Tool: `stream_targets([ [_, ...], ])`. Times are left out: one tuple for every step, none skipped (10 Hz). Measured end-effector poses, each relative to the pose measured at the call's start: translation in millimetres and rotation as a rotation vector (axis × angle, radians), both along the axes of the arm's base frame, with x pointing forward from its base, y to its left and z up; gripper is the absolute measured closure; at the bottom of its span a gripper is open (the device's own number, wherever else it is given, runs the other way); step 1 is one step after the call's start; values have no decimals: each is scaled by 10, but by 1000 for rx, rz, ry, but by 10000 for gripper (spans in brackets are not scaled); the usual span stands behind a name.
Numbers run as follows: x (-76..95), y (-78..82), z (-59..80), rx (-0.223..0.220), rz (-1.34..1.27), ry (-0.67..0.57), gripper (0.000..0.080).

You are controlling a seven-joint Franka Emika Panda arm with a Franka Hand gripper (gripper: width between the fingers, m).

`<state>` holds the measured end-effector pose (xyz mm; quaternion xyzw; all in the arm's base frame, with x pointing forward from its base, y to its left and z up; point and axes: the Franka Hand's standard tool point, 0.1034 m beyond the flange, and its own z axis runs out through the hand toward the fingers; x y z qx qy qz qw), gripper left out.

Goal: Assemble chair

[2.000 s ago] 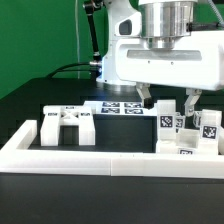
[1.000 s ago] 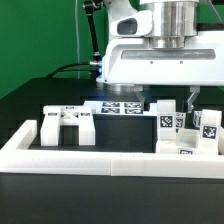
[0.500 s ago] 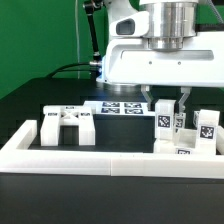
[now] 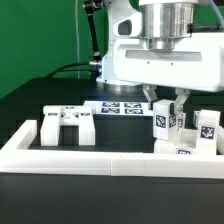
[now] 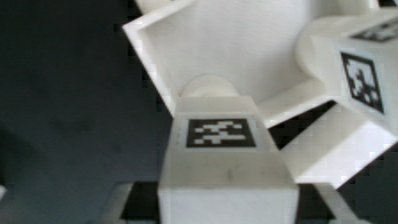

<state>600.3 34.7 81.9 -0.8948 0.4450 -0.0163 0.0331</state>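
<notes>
Behind everything hangs a green backdrop (image 4: 40, 35), filling the upper left of the exterior view above a black counter (image 4: 30, 100). Right of centre in that frame, the tool (image 4: 166, 102) has its two fingers drawn in close on the upper end of a tagged white chair post (image 4: 161, 124), and we read that as a firm grip. The wrist view shows the same post (image 5: 217, 135) close up, rounded at its end, with its tag facing the lens.

Just beside the post, toward the exterior view's right, stand more tagged chair pieces (image 4: 205, 128). The marker board (image 4: 112, 107) lies flat near the frame's centre, and a bracket-like chair piece (image 4: 65, 125) sits at the lower left. A low white border wall (image 4: 100, 152) runs along the bottom.

We judge the step in hand to be screwing this post into the white piece beneath it. The next move calls for opening the fingers, so the post is let go where it stands.
</notes>
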Motion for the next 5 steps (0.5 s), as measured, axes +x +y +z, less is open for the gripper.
stream_targets([
  [-1,12,-1,10,-111,5,509],
  [-2,15,-3,18,-191,8,509],
  [-2,18,-6,31,-312,14,509],
  [-2,20,-8,40,-410,19,509],
  [1,31,-8,46,-511,25,509],
])
